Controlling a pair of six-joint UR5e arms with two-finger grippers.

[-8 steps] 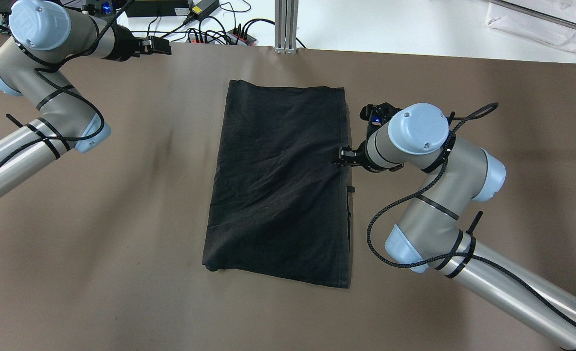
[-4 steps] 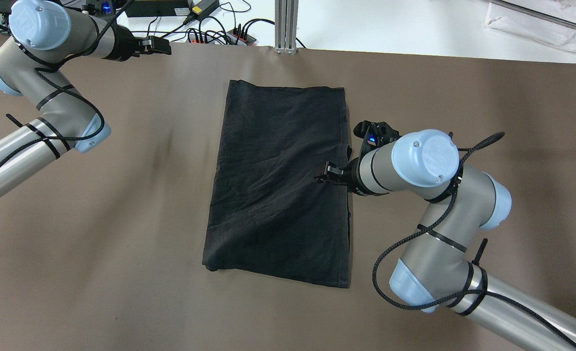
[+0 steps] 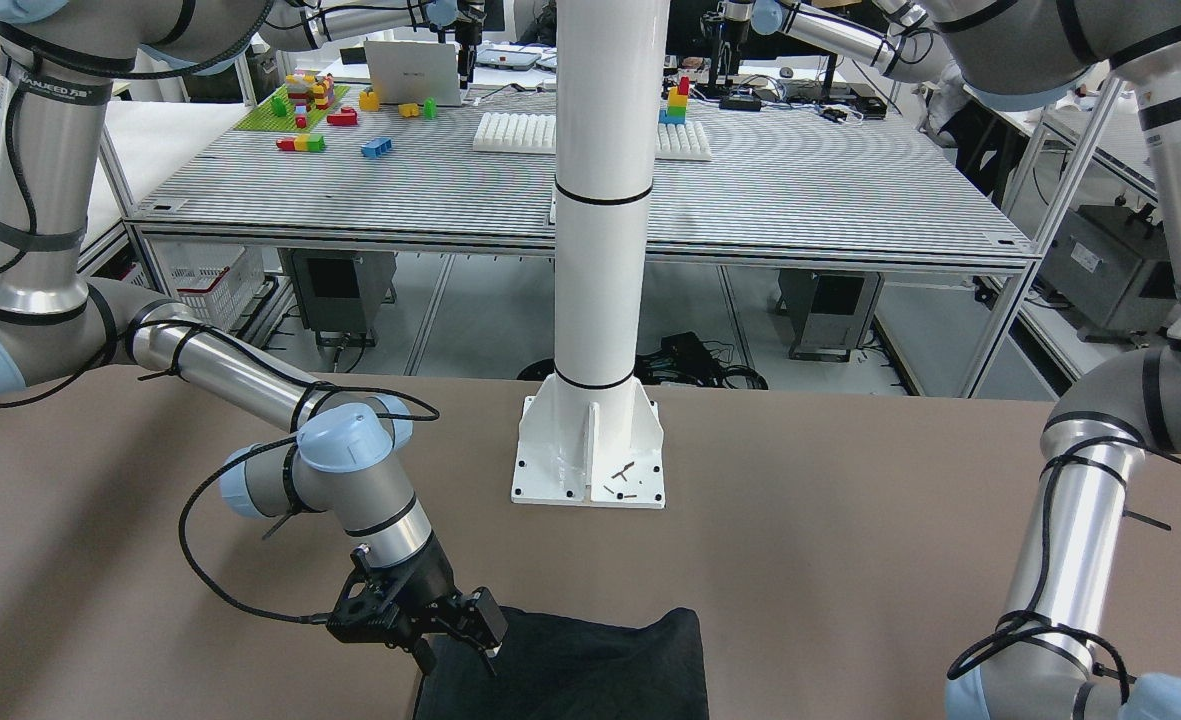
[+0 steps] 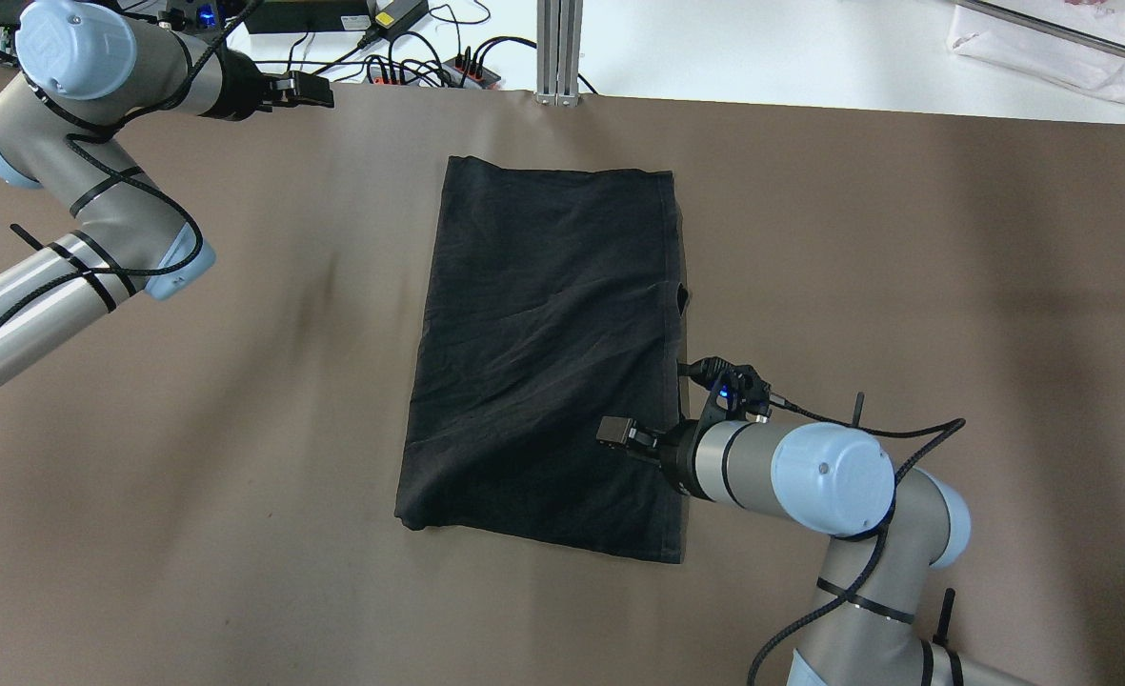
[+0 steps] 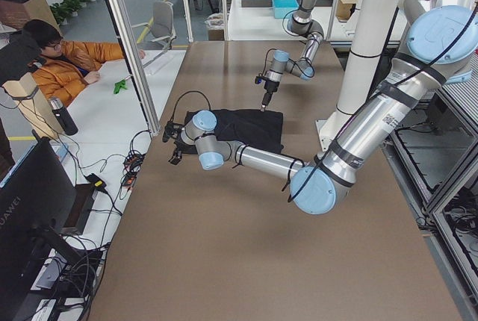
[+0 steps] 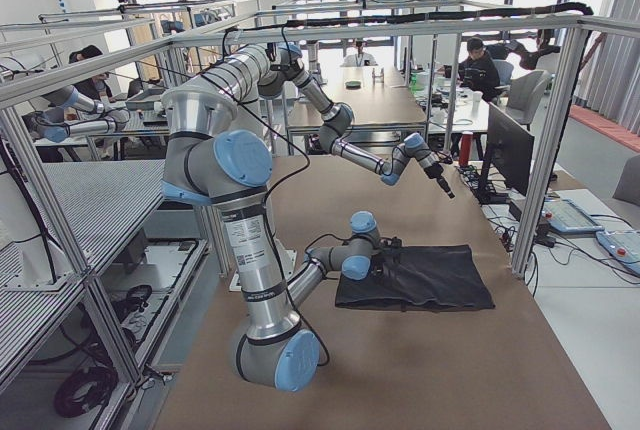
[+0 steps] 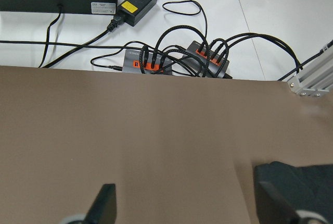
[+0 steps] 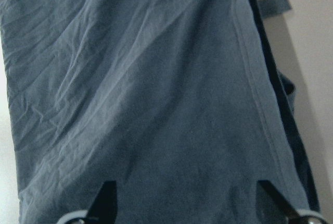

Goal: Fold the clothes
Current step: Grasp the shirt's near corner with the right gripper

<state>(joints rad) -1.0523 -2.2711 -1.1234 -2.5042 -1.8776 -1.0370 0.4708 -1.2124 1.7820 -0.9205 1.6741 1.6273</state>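
The clothes [image 4: 543, 353] are one black garment lying flat as a rectangle in the middle of the brown table [image 4: 905, 238], also seen in the front view [image 3: 590, 665]. My right gripper [image 4: 612, 434] hovers open over its near right part, just inside the right hem. The right wrist view shows wrinkled fabric [image 8: 156, 88] filling the space between the spread fingers [image 8: 105, 199]. My left gripper [image 4: 322, 90] is open at the table's far left edge, apart from the garment. Only a garment corner [image 7: 299, 182] enters the left wrist view.
Power strips and cables [image 4: 429, 67] lie past the table's far edge beside an aluminium post [image 4: 559, 48]. The white pillar's base [image 3: 590, 450] is bolted to the table on the robot's side. A person [image 5: 67, 60] sits at a side desk.
My right gripper has travelled along the garment's right hem toward the robot and slightly inward over the fabric. The left arm and the garment have stayed put.
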